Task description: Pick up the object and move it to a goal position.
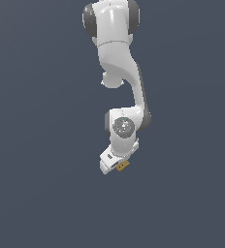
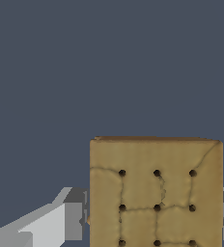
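The white arm [image 1: 118, 72] hung down from the top of the exterior view against a plain dark blue-grey backdrop, its wrist bent so that the end effector [image 1: 118, 166] pointed toward the exterior view's lower right. The tan-brown block [image 1: 122, 166] sat at its tip, looking very small beside the white housing. In the wrist view the block [image 2: 156, 193] filled the near field, one face marked with rows of small dark dots and faint cracks. Grey fingers [image 2: 73, 219] showed on either side of it, apparently pinching the block, though the contact itself was hidden.
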You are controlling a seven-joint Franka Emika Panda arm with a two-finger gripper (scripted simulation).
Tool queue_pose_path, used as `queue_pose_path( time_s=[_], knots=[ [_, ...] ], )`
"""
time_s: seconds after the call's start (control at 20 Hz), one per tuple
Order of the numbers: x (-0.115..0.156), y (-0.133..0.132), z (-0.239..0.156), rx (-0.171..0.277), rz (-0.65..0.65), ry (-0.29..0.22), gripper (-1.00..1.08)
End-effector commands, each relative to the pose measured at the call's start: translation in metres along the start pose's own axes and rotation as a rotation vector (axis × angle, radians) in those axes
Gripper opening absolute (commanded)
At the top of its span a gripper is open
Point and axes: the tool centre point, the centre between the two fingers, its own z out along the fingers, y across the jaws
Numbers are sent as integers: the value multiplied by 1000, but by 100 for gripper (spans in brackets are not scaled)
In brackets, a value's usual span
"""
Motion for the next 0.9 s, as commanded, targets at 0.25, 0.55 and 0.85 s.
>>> queue_pose_path(
  time_s=[0.25,0.55,0.85],
  knots=[
    [0,0,-1,0,0,0,-100],
    [-5,-4,-12,0,0,0,-100],
    [-14,-12,-37,0,0,0,-100]
  ],
)
